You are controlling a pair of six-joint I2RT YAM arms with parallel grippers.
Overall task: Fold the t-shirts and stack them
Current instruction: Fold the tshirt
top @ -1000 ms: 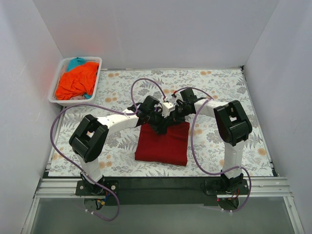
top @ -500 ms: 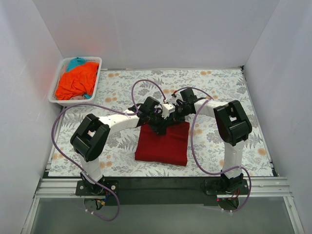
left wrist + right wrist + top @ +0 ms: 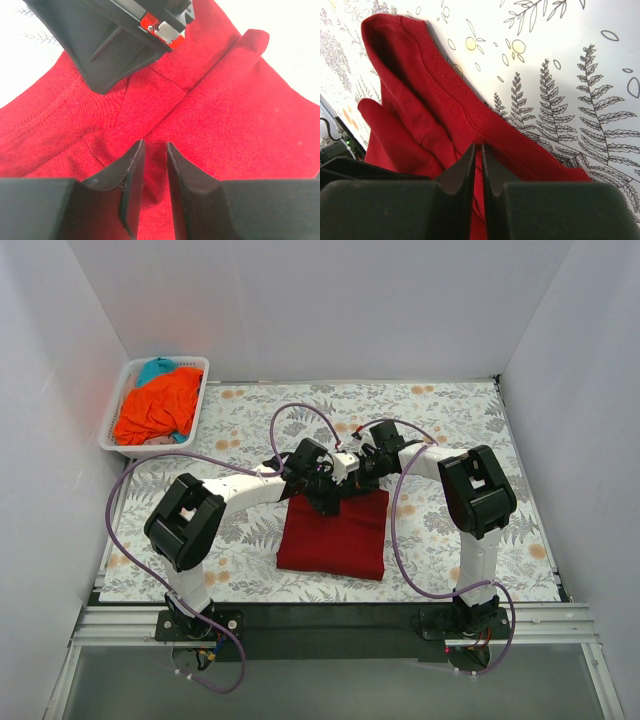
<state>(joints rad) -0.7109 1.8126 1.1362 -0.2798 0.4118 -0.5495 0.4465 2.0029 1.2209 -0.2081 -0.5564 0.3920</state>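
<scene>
Left jaws have narrowed astride the dark red t-shirt [image 3: 225, 125], visible only wrist-side.

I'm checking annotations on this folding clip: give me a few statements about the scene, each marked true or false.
1. The dark red t-shirt lies folded on the tablecloth. True.
2. The orange t-shirt is spread flat on the tablecloth. False: it is bunched in the white basket.
3. The left gripper and right gripper are both at the dark red t-shirt's far edge. True.
4. The white basket stands at the far right corner. False: it is at the far left.
</scene>
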